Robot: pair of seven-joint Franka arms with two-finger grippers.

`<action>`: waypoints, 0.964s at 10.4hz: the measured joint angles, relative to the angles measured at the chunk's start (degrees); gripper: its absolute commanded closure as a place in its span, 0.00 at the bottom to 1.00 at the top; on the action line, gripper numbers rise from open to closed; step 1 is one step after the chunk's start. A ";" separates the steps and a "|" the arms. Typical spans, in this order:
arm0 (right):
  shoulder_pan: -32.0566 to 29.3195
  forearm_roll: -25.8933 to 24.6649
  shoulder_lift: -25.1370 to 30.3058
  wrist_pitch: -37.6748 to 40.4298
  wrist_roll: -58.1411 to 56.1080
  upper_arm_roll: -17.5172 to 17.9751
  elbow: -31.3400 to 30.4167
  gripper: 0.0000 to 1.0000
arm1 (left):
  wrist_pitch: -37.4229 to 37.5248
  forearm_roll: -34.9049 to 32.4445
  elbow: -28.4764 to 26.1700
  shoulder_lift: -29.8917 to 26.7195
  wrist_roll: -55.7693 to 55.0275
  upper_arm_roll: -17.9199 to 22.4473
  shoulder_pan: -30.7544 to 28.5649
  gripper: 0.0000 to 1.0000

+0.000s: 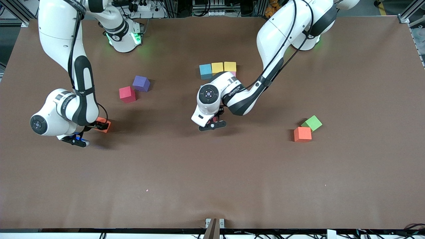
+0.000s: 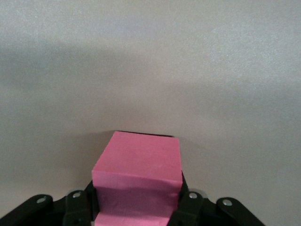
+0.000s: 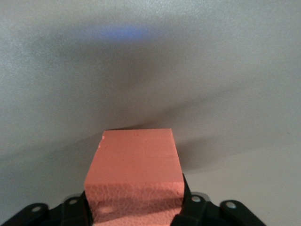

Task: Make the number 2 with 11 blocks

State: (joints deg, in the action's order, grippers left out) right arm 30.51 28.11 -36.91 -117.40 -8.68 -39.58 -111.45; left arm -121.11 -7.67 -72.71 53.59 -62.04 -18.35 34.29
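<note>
left gripper (image 1: 215,122) hangs low at mid-table, clamped on a pink block (image 2: 137,181); right gripper (image 1: 91,130) grips an orange block (image 3: 135,174).

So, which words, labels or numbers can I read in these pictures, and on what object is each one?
Left arm's wrist: dark lettering, too small and tilted to read.
Blocks, for example the red cube and the green cube: no text.
Table: no text.
Both wrist views: no text.

Table (image 1: 232,172) brown. Cubes: blue (image 1: 205,70), 2 yellow (image 1: 217,67), purple (image 1: 141,83), red (image 1: 127,94), green (image 1: 312,122), 2 orange (image 1: 302,134), pink (image 2: 137,181).
</note>
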 measured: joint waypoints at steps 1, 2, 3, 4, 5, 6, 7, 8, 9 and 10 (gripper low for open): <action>0.00 0.01 0.30 -0.06 0.00 0.01 0.03 0.59 | 0.09 0.27 0.00 0.01 0.03 0.00 0.01 0.52; 0.05 0.02 0.75 -0.07 0.00 0.01 0.19 0.59 | 0.16 0.36 0.00 0.01 0.03 0.00 0.05 0.50; 0.16 0.06 1.15 -0.05 0.10 0.00 0.76 0.59 | 0.21 0.38 0.00 0.03 0.03 -0.01 0.13 0.48; 0.34 0.16 1.44 0.05 0.67 0.01 1.61 0.59 | 0.26 0.39 0.00 0.04 0.03 -0.01 0.28 0.15; 0.75 0.47 1.59 0.16 2.03 0.03 2.44 0.59 | 0.28 0.41 0.00 0.05 0.03 -0.01 0.39 0.00; 1.46 1.14 1.58 0.20 3.75 0.16 3.19 0.59 | 0.31 0.42 -0.01 0.11 0.04 -0.01 0.41 0.00; 2.34 1.63 1.58 0.22 5.90 0.45 3.91 0.59 | 0.31 0.65 -0.01 0.19 0.04 -0.01 0.38 0.00; 3.01 1.98 1.58 0.33 8.22 1.08 4.77 0.59 | 0.30 1.35 0.15 0.17 0.04 0.00 0.29 0.00; 3.34 2.07 1.58 0.69 10.53 2.02 6.00 0.59 | 0.27 2.16 0.61 0.07 0.04 0.01 0.10 0.00; 3.45 2.10 1.57 1.04 12.81 3.12 7.47 0.59 | 0.23 2.47 1.14 -0.41 0.04 0.01 -0.09 0.00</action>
State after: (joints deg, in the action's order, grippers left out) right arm 33.96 30.21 -35.34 -116.36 4.13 -36.46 -103.99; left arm -120.88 -5.20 -71.57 53.17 -62.00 -18.34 34.20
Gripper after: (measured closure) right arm 0.405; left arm 0.000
